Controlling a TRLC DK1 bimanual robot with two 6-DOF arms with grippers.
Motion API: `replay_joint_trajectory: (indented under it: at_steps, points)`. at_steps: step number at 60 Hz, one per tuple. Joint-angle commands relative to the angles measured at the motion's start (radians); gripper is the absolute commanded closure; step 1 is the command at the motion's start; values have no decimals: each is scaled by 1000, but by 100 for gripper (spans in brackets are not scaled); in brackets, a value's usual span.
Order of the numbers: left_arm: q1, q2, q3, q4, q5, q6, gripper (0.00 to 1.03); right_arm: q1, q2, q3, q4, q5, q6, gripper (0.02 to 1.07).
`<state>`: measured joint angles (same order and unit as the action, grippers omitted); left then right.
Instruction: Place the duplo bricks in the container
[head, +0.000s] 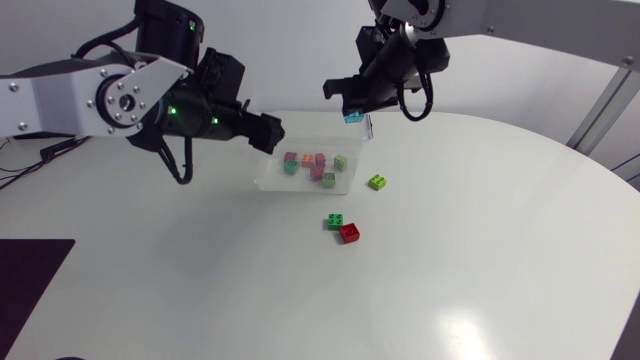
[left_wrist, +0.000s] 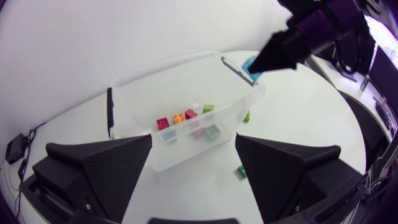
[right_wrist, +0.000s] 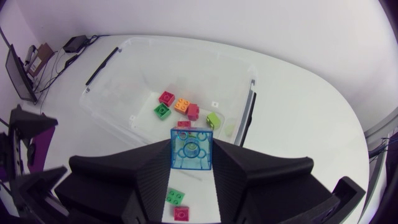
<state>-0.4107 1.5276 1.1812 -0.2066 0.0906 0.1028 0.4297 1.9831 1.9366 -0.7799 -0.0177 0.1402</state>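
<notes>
Overhead, my right gripper (head: 352, 111) clamps a blue brick (head: 353, 117) above the 2 o'clock corner of the container (head: 265, 172), with a lime brick (head: 377, 182), green brick (head: 335, 221) and red brick (head: 349, 233) loose toward 5 o'clock; left wrist, my left gripper (left_wrist: 193, 163) gapes before the container; right wrist, same clamp.

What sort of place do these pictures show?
Probably a robotics lab bench: a left arm and a right arm over a white table, a clear container of toy bricks, the right gripper holding a blue brick.

Silver-grey links (head: 45, 95) with black joints (head: 165, 25) and looping black cables (head: 181, 168) end in a matte black, wedge-fingered left pincer (head: 270, 131) and right pincer (head: 350, 106), green lights (head: 172, 110) glowing behind the left.
</notes>
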Motion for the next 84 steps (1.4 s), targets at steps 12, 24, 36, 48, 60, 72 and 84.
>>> replay_joint_trajectory:
  at_steps: [12,24,36,48,60,72,84]
  points:
    - [-73,-52,-144,21,49,81,10,1,204,219,-68,18,36,54]
    - [-125,-37,-175,49,54,120,10,-9,303,389,-174,32,35,9]
    - [-171,22,-180,85,55,156,10,-43,198,357,-193,12,7,7]
    - [-215,106,-176,136,64,218,10,-118,-15,76,-88,-42,-70,7]
    - [-212,215,-124,125,109,290,12,-203,-181,-195,4,-114,-146,7]
    - [-204,304,-41,29,138,383,15,-282,-271,-424,96,-174,-228,7]
    - [-211,393,83,-97,141,452,15,-335,-297,-556,156,-218,-271,7]
